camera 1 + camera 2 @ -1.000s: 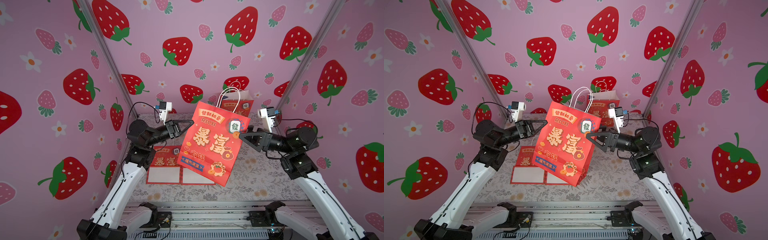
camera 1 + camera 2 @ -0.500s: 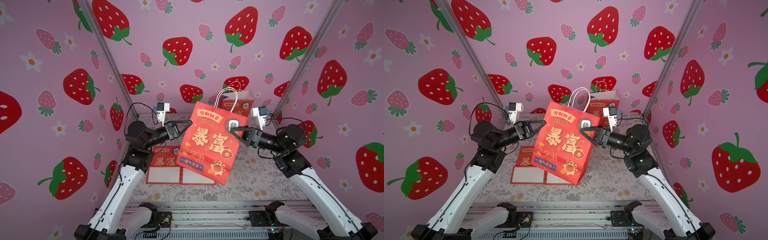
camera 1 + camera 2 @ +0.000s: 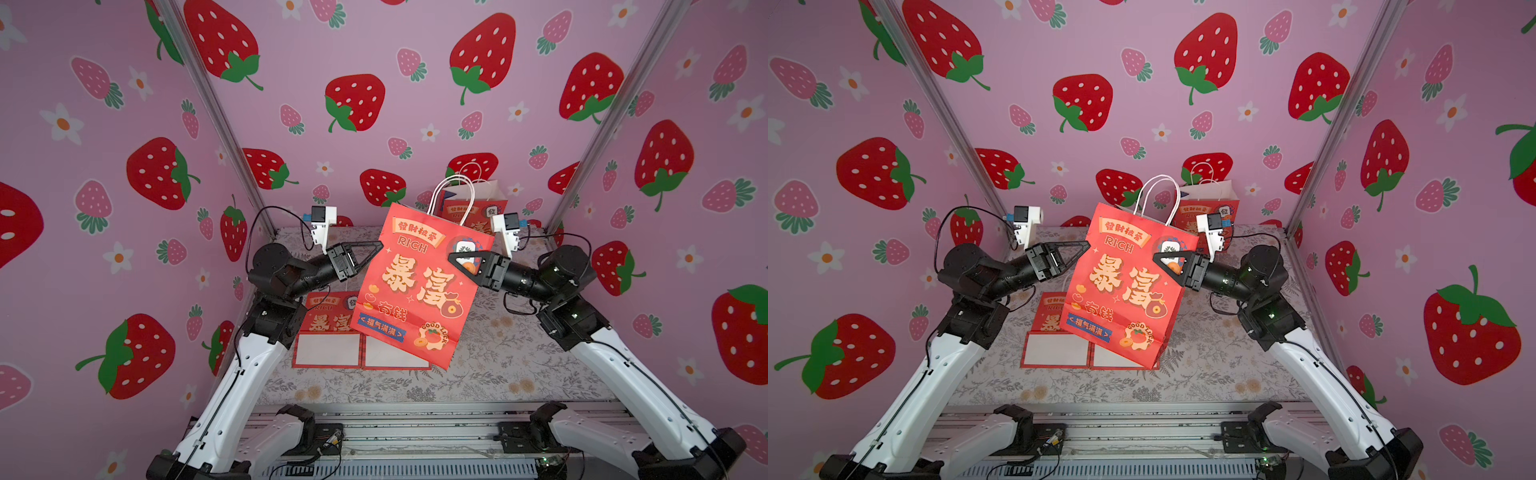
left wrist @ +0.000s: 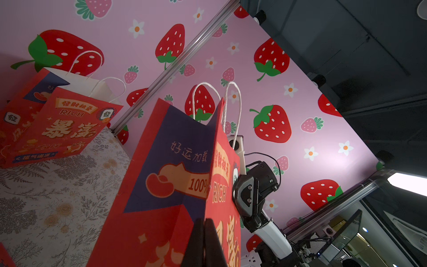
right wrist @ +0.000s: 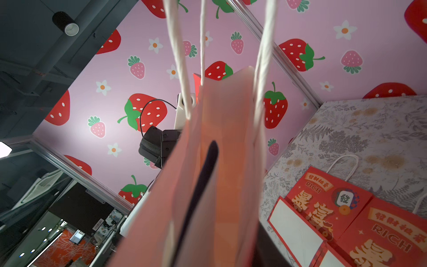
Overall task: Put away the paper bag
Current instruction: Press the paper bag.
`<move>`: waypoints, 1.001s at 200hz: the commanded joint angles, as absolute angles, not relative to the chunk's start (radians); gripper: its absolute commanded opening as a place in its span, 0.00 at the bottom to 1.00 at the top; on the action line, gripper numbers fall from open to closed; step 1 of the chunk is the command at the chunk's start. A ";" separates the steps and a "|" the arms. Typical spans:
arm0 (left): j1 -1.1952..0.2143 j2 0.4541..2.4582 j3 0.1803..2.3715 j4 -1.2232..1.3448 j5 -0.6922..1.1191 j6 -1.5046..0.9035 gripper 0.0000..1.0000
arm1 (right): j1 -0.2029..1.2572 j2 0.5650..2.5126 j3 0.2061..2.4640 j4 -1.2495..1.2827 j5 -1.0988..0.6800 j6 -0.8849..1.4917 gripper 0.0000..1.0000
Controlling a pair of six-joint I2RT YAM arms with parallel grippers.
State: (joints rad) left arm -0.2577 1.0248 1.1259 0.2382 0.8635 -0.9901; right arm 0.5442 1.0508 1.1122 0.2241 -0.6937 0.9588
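Both top views are showing the red paper bag with white cord handles (image 3: 415, 291) hanging tilted above the floral-patterned surface (image 3: 519, 357). The left end effector (image 3: 377, 246) is clenching the bag's side edge. The right end effector (image 3: 450, 259) is straddling the opposite edge; whether it is pinching the paper cannot be told. Two flat red bags (image 3: 328, 322) are lying on the surface beneath.

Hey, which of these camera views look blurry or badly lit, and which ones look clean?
In both top views the held paper bag is sharp and evenly lit; in the right wrist view it sits too close and blurs, white handles soft, paper glowing pinkish; in the left wrist view its side is shaded, and a light panel blows out.
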 commanded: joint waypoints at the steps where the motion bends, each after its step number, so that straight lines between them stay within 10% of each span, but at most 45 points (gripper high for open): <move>1: -0.256 1.005 1.121 0.257 0.854 -0.968 0.00 | 0.551 1.053 1.149 0.255 -0.669 0.957 0.31; 66: -0.256 0.971 1.108 0.164 0.853 -0.895 0.00 | 0.530 1.081 1.161 0.246 -0.709 0.963 0.02; 126: -0.255 0.908 1.059 0.004 0.824 -0.778 0.66 | 0.290 1.178 1.226 0.241 -1.053 1.083 0.00; 200: -0.253 0.832 0.971 -0.090 0.869 -0.633 0.82 | 0.209 1.363 1.433 0.241 -1.513 1.077 0.00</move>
